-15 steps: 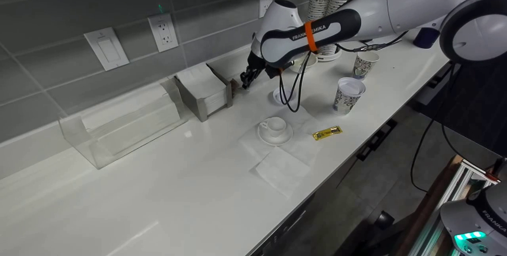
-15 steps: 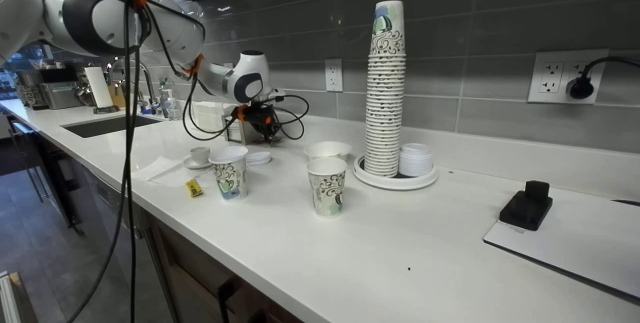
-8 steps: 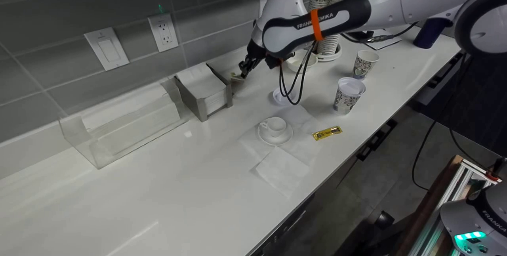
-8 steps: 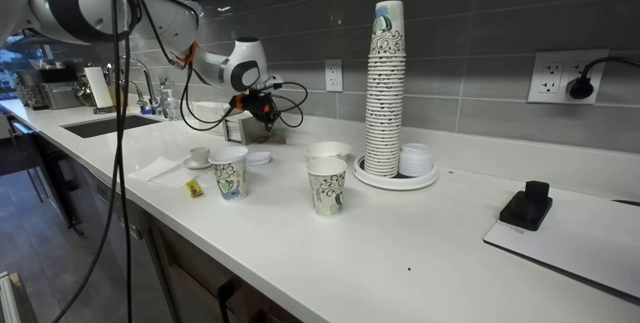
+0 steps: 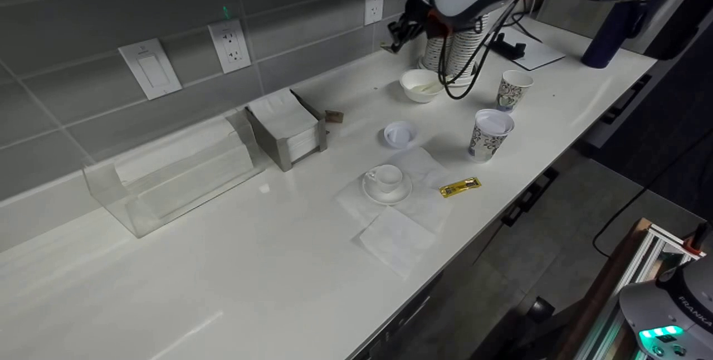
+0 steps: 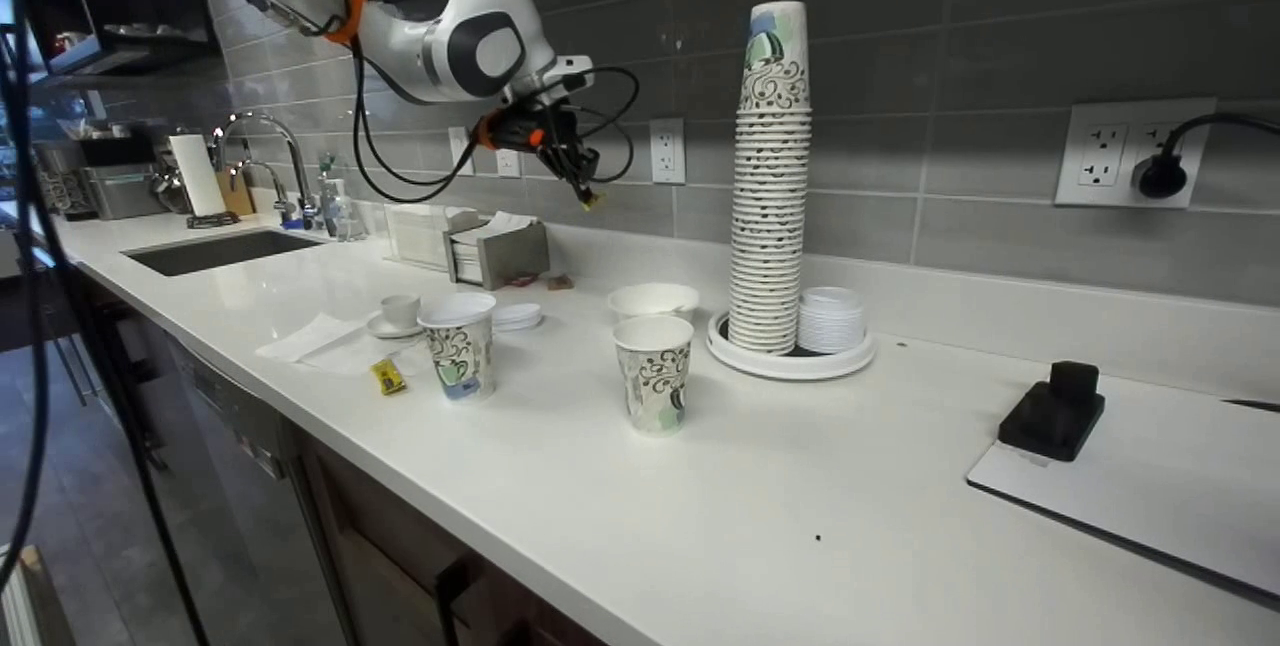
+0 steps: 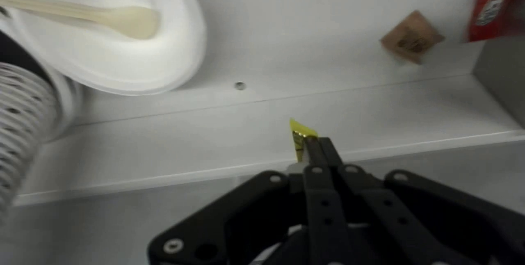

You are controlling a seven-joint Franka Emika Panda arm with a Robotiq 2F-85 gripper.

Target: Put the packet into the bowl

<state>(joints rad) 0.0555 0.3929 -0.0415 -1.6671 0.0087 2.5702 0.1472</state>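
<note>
My gripper (image 7: 322, 138) is shut on a small yellow packet (image 7: 298, 135), whose end sticks out to the left of the fingertips. In both exterior views the gripper (image 5: 394, 45) (image 6: 584, 188) is raised well above the counter near the back wall, with the packet's yellow tip (image 5: 385, 46) (image 6: 592, 202) below it. The bowl (image 5: 408, 77) is wide and white and stands upright on the counter. It also shows in an exterior view (image 6: 640, 303), partly behind a paper cup. In the wrist view the bowl (image 7: 174, 58) lies upper left of the fingertips, with a wooden spoon in it.
Tall cup stacks (image 6: 772, 216) stand beside the bowl. Two patterned cups (image 5: 490, 142) (image 5: 512, 92) stand nearer the counter edge. A napkin holder (image 5: 287, 126), a brown packet (image 7: 411, 37) and a red packet (image 7: 490, 12) are by the wall. Another yellow packet (image 5: 460, 187) lies near the front edge.
My gripper has lifted from beside the napkin holder with the yellow packet and moved along the wall toward the cup stacks. The brown packet now shows uncovered. The bowl has not moved.
</note>
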